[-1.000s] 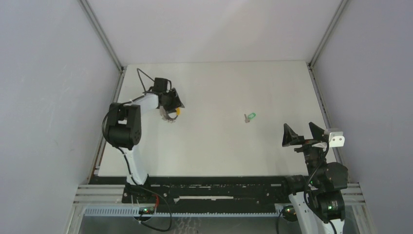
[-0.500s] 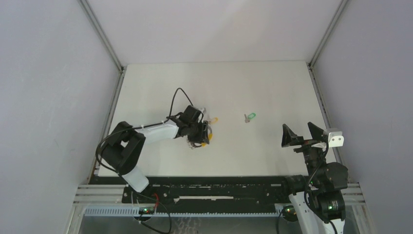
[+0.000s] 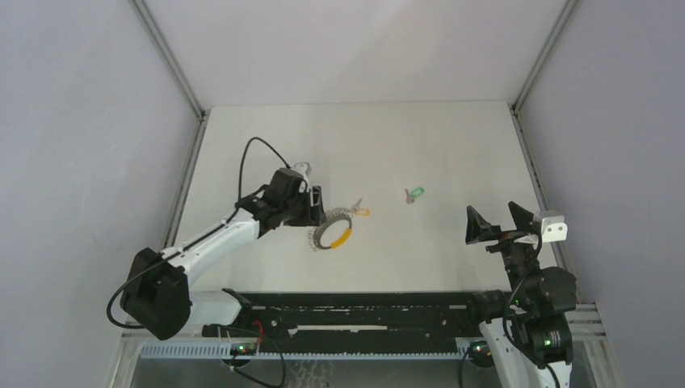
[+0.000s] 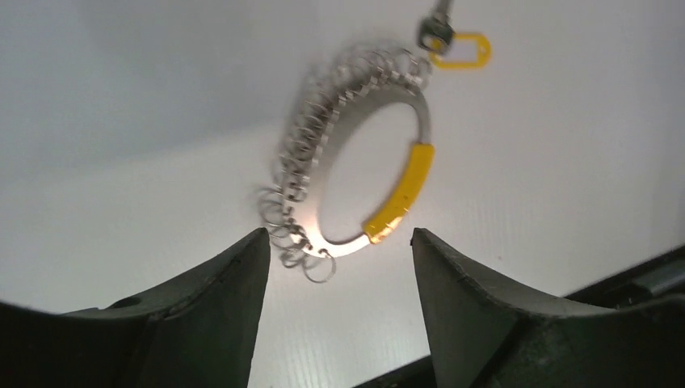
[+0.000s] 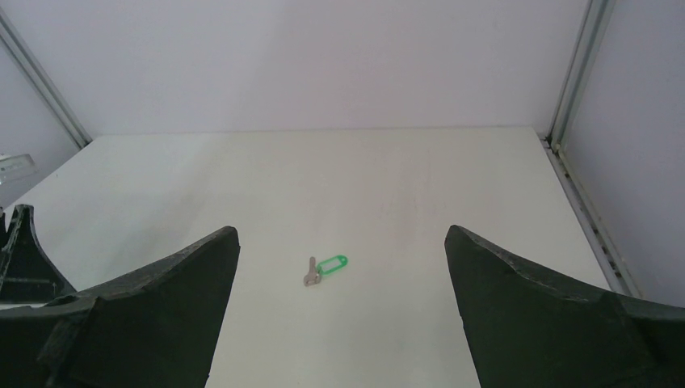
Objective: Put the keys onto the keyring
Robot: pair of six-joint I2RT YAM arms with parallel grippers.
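White table [image 3: 452, 145], smooth and bare round the work: is that the trouble?

Partly. Over it the left gripper [image 4: 338, 238] hangs with its jaws apart and nothing between them. The right gripper [image 5: 341, 230] waits at the near right, spread wide and empty too. My worry is the keyring [image 4: 323, 153]: it lies flat on the surface, thin, with loose little loops along its rim. Fingers closing from above could skate over it or shove it aside, and a loop could snag a fingertip.

And the keys?

Worse, I think. The yellow key [image 3: 362, 212] sits at the ring's far end; whether it is hooked on I cannot tell. The green key [image 5: 331, 263] lies alone, well apart to the right, flat and tiny, so a pinch may miss it or flick it away.

Where is the ring against the left gripper?

Just beyond its fingertips, on the table, framed by the two jaws in the wrist view and apart from both, its yellow sleeve toward the jaw on the right of that view
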